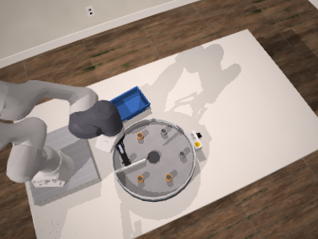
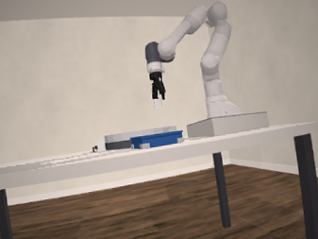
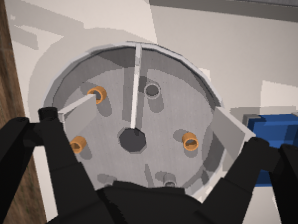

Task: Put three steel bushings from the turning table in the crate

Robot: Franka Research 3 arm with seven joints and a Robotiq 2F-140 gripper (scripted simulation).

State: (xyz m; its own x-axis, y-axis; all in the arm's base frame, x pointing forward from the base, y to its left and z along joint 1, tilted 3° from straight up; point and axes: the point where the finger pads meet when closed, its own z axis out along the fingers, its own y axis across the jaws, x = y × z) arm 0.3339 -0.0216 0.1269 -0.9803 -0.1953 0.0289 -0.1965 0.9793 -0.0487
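Note:
The round grey turning table [image 1: 153, 159] carries three orange bushings [image 1: 140, 135] [image 1: 140, 178] [image 1: 169, 177] and three steel grey bushings [image 1: 163, 132] [image 1: 182, 154]. The blue crate [image 1: 130, 103] stands just beyond the table's rim and looks empty. My gripper [image 1: 122, 153] is open and empty, high above the table's left part, as the side view shows [image 2: 159, 103]. In the wrist view the open fingers frame the table. One steel bushing [image 3: 152, 90] lies past the hub [image 3: 132, 139]. Another [image 3: 170, 181] is partly hidden by my gripper body.
A thin white bar [image 3: 135, 85] runs from the hub to the rim. A small white and yellow device [image 1: 197, 140] sits by the table's right edge. My arm's grey base plate [image 1: 63, 164] lies to the left. The crate also shows in the wrist view [image 3: 272, 127].

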